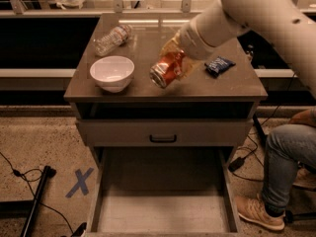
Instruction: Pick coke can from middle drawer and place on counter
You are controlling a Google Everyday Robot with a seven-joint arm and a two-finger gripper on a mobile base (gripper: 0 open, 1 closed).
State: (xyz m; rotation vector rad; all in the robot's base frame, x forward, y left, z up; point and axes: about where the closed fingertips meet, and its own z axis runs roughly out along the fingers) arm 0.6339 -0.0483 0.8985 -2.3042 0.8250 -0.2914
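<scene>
My gripper (174,58) is shut on the coke can (165,69), a red-orange can with a silver end facing the camera. It holds the can tilted in the air over the front middle of the counter (148,90), right of the white bowl. The white arm comes in from the upper right. The middle drawer (163,211) stands pulled out below, its floor bare.
A white bowl (112,73) sits at the counter's front left. A clear plastic bottle (112,39) lies behind it. A dark blue packet (219,64) lies at the right. A closed drawer front with a dark handle (163,138) is above the open drawer. A person's leg (281,167) is at the right.
</scene>
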